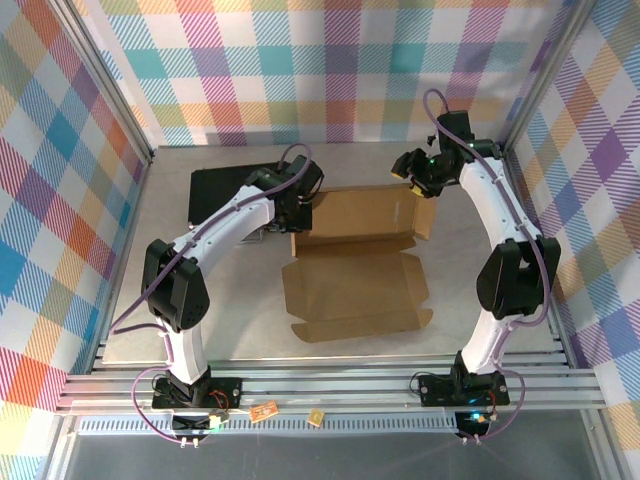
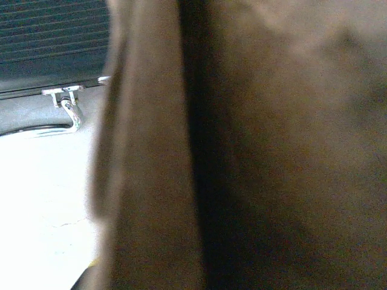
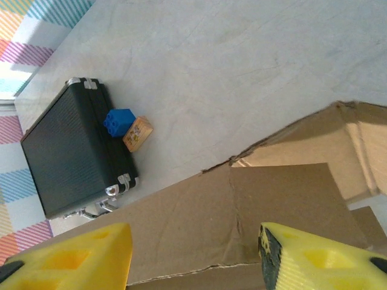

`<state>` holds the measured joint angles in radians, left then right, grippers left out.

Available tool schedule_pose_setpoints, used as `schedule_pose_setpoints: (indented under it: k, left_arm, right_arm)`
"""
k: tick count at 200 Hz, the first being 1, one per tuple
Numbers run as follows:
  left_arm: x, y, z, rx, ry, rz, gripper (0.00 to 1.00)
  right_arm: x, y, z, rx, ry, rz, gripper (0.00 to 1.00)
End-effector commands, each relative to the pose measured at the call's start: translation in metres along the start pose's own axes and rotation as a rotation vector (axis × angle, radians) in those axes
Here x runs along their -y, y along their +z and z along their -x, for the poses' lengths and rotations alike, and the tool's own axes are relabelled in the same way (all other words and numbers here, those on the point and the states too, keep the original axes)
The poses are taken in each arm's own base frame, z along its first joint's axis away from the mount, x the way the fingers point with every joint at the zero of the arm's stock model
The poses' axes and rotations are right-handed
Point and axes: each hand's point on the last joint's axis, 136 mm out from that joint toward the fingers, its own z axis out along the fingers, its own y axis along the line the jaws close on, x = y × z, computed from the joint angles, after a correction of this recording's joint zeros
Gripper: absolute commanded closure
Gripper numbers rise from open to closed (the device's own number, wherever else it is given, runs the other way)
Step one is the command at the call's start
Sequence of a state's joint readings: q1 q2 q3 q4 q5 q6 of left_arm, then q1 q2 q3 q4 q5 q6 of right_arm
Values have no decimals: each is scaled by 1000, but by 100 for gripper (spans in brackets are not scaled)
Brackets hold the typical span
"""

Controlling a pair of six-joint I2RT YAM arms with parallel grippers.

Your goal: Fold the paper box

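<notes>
Cardboard of the paper box (image 1: 355, 270) lies in the middle of the table (image 1: 235, 325), partly unfolded. The left gripper (image 1: 292, 210) is tight against its far left corner; the jaws are closed on the cardboard. The right gripper (image 3: 195, 241) hangs over the far right corner, jaws apart and empty.

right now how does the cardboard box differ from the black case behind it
The paper box is plain brown cardboard; the black case is dark, with a ribbed face and metal fittings. The paper box lies opened out, its near panel flat and its far walls partly raised; the black case is shut. The paper box sits mid-table; the black case lies behind it, to the left. Both are rectangular and rest on the table.
</notes>
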<state>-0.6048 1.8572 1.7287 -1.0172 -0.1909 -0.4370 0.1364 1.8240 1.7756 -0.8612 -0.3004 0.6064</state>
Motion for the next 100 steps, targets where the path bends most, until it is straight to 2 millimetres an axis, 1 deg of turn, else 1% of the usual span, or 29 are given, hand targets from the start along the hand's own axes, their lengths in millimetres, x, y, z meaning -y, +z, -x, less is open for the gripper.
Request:
schedule_pose_setpoints:
  k: [1,24,53,64,100]
  left_arm:
    - [1,-11,8,29,-3,-43,100]
    - [3,-11,10,33,-3,-51,100]
    - [4,-11,13,37,-7,-60,100]
    - [5,-12,14,40,-8,-64,100]
    - [4,-14,18,52,-14,-71,100]
  right_arm:
    - [-12,1,-3,-50,-26,71,43]
    - [-17,4,-9,-86,6,113,44]
    - [-24,0,-13,-108,60,148,48]
    - [-25,0,-13,-112,79,156,54]
    - [-28,2,-12,-106,161,180,80]
